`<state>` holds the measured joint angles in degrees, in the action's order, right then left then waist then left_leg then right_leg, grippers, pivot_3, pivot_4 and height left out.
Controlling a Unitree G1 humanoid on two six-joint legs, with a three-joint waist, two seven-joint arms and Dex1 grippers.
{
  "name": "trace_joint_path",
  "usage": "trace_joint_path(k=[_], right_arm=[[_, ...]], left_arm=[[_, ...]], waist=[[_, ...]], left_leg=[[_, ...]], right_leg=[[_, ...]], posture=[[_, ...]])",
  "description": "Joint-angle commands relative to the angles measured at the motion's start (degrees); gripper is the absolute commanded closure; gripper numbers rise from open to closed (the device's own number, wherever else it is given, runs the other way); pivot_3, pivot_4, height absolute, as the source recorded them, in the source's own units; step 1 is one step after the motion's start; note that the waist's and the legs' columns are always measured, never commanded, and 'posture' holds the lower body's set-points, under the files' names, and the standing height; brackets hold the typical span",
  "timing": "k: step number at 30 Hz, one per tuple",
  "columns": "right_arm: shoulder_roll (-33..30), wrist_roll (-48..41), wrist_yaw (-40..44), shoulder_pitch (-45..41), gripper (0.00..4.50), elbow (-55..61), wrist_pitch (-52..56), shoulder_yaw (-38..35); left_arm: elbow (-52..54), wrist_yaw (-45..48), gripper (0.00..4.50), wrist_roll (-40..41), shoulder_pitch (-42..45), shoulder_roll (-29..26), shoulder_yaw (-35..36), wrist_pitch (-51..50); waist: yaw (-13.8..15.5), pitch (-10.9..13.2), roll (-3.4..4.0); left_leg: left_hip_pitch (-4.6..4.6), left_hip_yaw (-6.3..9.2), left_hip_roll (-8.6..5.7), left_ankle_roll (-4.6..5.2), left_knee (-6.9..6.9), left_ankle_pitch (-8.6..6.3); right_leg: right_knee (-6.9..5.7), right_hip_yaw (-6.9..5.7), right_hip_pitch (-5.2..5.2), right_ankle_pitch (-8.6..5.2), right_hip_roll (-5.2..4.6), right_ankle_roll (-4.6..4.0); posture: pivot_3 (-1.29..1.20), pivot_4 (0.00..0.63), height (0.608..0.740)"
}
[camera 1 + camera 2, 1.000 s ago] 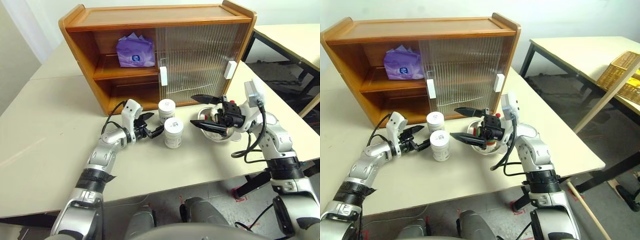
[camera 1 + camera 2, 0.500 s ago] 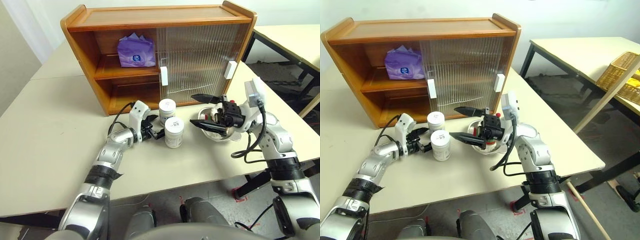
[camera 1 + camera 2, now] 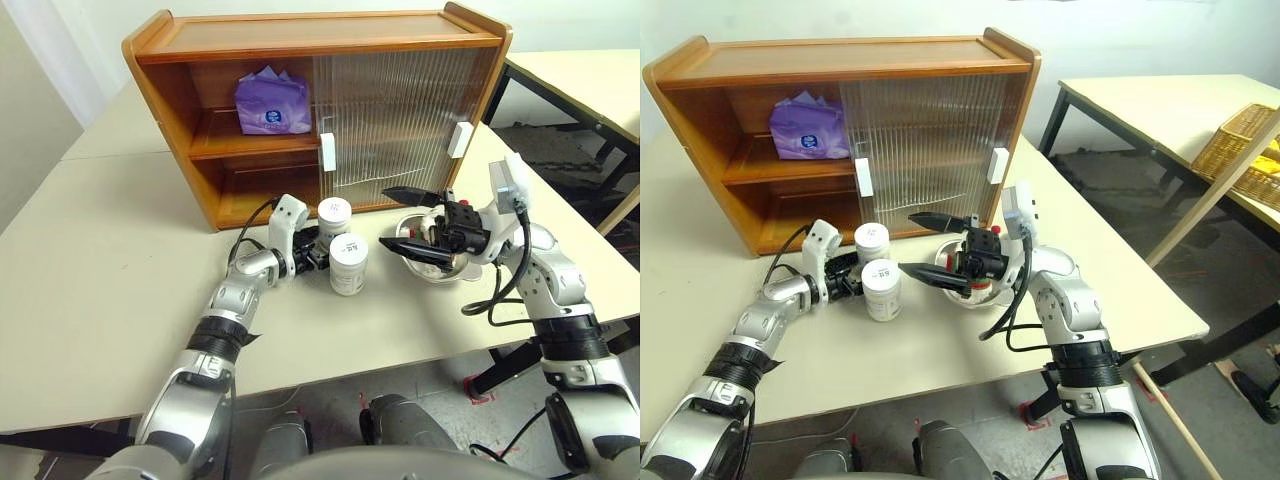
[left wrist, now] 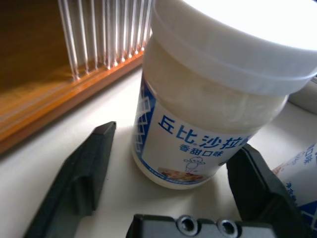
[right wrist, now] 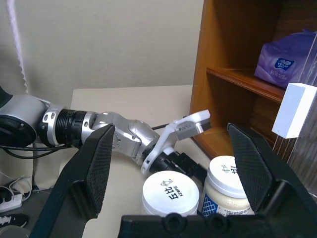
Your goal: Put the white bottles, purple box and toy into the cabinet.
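Left wrist view, left hand (image 4: 168, 193) spread around rear white bottle (image 4: 213, 109), cabinet door (image 4: 104, 34) behind, right hand (image 3: 400, 220) open over bowl (image 3: 432, 266)

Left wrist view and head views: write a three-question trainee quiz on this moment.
1. True or false: the purple box lies on the cabinet's upper shelf.
2. Which white bottle stands between the left pincer's fingers: A) the one nearer the cabinet, B) the one nearer the robot?
3. Fill in: the right pincer hangs open over the steel ____.

Key: 1 true; 2 A; 3 bowl.
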<state>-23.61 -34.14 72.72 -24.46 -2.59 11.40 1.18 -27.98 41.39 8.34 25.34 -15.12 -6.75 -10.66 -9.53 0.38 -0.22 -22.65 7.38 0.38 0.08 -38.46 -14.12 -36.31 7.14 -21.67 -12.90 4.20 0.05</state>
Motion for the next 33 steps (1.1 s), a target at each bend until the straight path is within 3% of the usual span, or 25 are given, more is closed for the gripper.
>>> trace_joint_path(k=[1, 10, 20, 24, 33], right_arm=[[-0.1, 0.2, -0.2, 0.2, 0.0, 1.0, 0.4, 0.4], [0.2, 0.3, -0.2, -0.1, 0.0, 0.8, 0.4, 0.5], [0.0, 0.0, 0.4, -0.1, 0.0, 0.7, 0.7, 0.3], [0.0, 0.1, 0.5, -0.1, 0.0, 0.6, 0.7, 0.3], [0.2, 0.4, 0.3, -0.2, 0.0, 0.5, 0.4, 0.4]], left_arm=[[-1.4, 0.0, 1.3, 0.8, 1.1, 0.7, 0.9, -2.7], [2.3, -0.5, 1.37, 1.7, -1.5, -0.3, 2.8, -2.4], [15.7, -6.0, 1.37, 4.7, -9.6, -2.3, 9.5, -2.1], [17.6, -10.3, 1.37, 6.9, -8.7, -2.1, 13.9, -4.6], [10.6, -17.1, 1.37, 3.6, -2.1, -5.1, 15.0, -7.2]], waist=[[0.0, 0.0, 0.0], [-0.2, 0.0, 0.0], [-1.1, 0.0, 0.0], [-0.8, 0.0, -0.01], [-0.6, 0.0, -0.02]], left_leg=[[0.0, 0.0, 0.0, 0.0, -0.02, 0.0], [0.12, 0.0, -0.06, 0.02, -0.04, 0.02], [0.12, -0.04, -0.11, -0.04, 0.02, -0.02], [0.11, -0.01, -0.15, -0.01, 0.01, 0.0], [0.12, -0.01, -0.09, -0.02, 0.01, -0.01]], right_leg=[[0.0, 0.0, 0.01, -0.01, 0.0, 0.02], [0.0, 0.0, 0.13, -0.03, 0.02, 0.1], [0.02, -0.02, 0.08, -0.08, 0.15, 0.04], [0.02, 0.0, 0.12, -0.08, 0.06, 0.04], [0.03, 0.01, 0.1, 0.18, 0.02, -0.41]], posture=[[-0.25, 0.0, 0.74], [-0.25, 0.0, 0.74], [-0.24, 0.0, 0.74], [-0.24, 0.0, 0.74], [-0.24, 0.0, 0.74]])
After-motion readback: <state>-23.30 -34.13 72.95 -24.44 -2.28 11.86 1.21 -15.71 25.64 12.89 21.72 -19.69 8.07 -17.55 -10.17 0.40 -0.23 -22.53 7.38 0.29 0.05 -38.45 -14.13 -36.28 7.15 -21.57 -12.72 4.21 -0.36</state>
